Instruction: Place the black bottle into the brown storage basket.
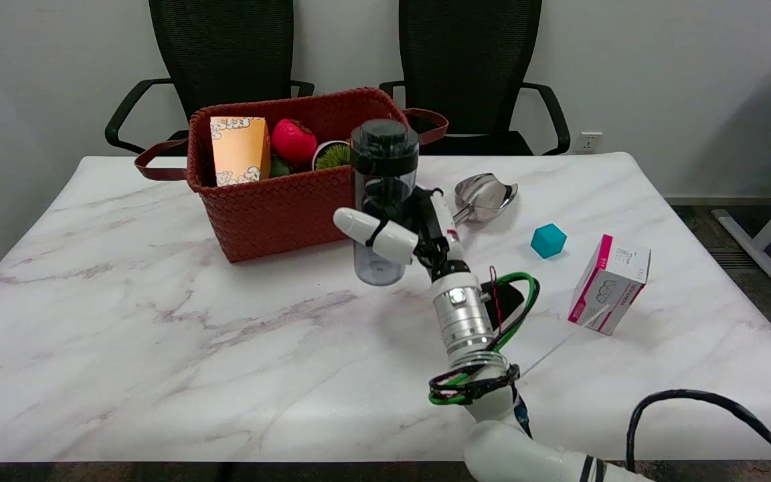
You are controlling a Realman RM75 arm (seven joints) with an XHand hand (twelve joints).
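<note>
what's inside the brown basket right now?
In the brown basket: an orange-and-white carton, a red strawberry-like toy, something green beneath it, and a small potted plant. The basket's front wall hides its floor and everything lower down.

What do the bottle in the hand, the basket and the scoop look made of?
Black bottle: likely smoky see-through plastic, black lid; the inside shows through.
Brown storage basket: woven strips, leather-like, matte.
Scoop: polished metal, mirror reflections.
</note>
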